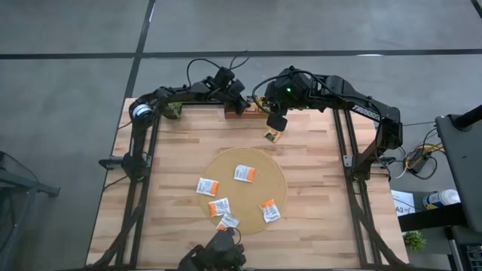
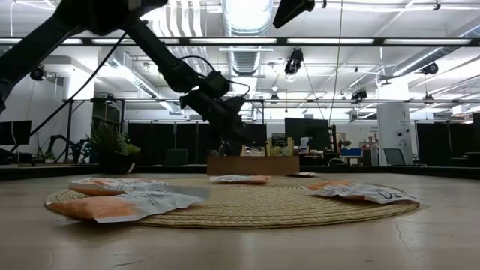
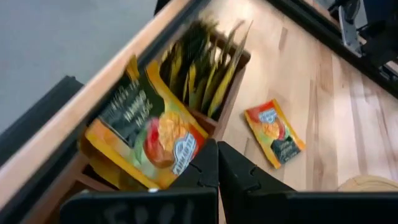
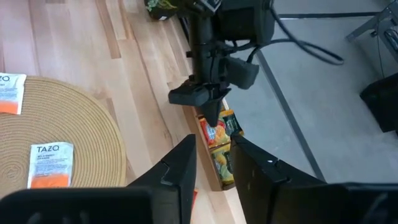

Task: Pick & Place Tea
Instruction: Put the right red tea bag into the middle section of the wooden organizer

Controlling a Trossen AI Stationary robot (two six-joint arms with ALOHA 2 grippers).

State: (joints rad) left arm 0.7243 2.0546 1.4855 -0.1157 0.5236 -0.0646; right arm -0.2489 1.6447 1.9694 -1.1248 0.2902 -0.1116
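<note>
Several white-and-orange tea sachets (image 1: 245, 173) lie flat on the round tan mat (image 1: 260, 162). One orange-and-green sachet (image 3: 273, 134) lies on the bare wood beside the wooden tray (image 3: 233, 93), which holds dark green-and-yellow sachets (image 3: 199, 68) on edge. Another orange-and-green sachet (image 3: 149, 137) leans tilted at the tray's end by the table's far edge. My left gripper (image 3: 217, 152) is shut, its tips at that sachet's corner. My right gripper (image 4: 214, 146) hangs nearly shut high above the loose sachet (image 1: 272, 135), with nothing between its fingers. My left gripper's shut fingertips (image 3: 208, 158) stand against the lower corner (image 3: 186, 165) of the leaning orange-and-green sachet, coming slanting down from the table's left side. Whether they touch it I cannot tell. The sachet rests tilted on the tray's end.
Black frame rails (image 1: 139, 173) run down both sides of the table. A dark camera mount (image 1: 218, 256) sits at the near edge. The mat takes up the middle, and bare wood lies between it and the tray.
</note>
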